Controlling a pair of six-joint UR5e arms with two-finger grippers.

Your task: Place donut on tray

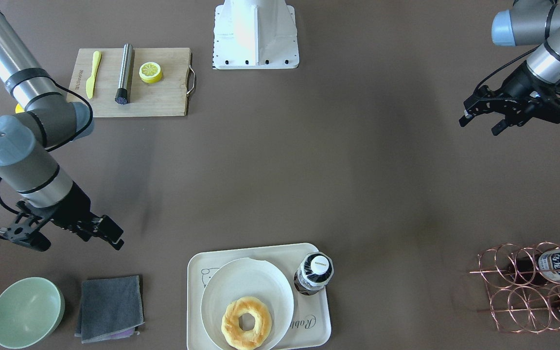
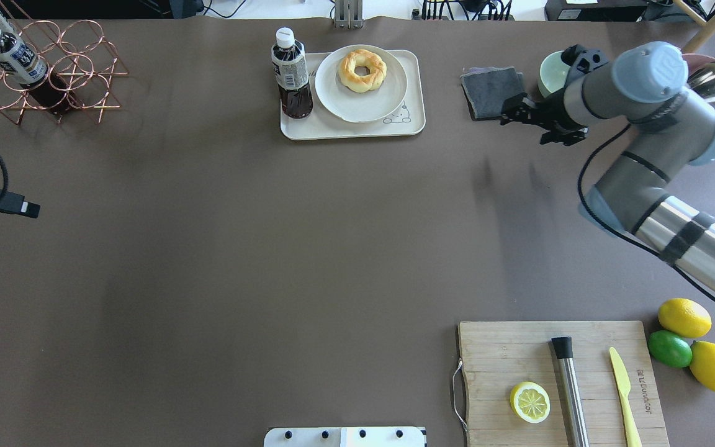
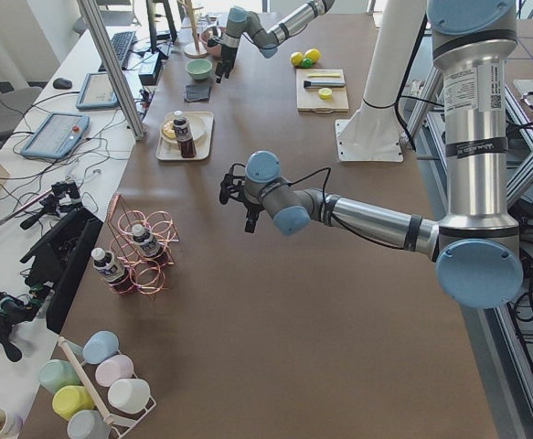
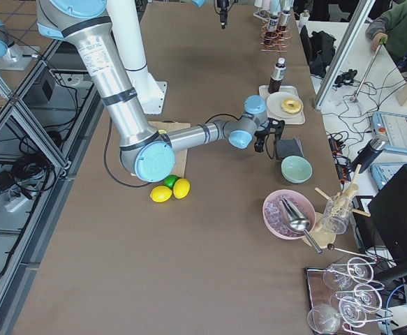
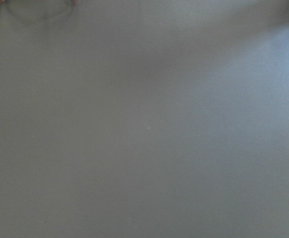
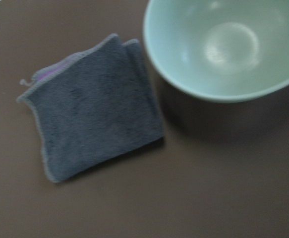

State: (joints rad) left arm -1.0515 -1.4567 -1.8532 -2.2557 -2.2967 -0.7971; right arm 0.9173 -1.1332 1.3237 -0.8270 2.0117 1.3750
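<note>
The donut [image 1: 246, 323] is a golden ring lying on a round white plate [image 1: 246, 282], which stands on the cream tray [image 1: 311, 328] at the table's operator side. In the overhead view the donut [image 2: 363, 70] sits on the plate over the tray [image 2: 357, 129]. My right gripper [image 1: 105, 238] hovers open and empty above a grey cloth, well to the side of the tray. My left gripper [image 1: 479, 125] is open and empty, far off at the other side of the table. The left wrist view shows only bare table.
A dark drink bottle [image 1: 314, 273] stands on the tray beside the plate. The grey cloth [image 6: 94, 124] and a green bowl [image 6: 223, 44] lie under the right wrist. A cutting board [image 1: 163, 97] holds a lemon half, a steel rod and a knife. A copper bottle rack [image 1: 537, 287] stands off to one side of the left gripper.
</note>
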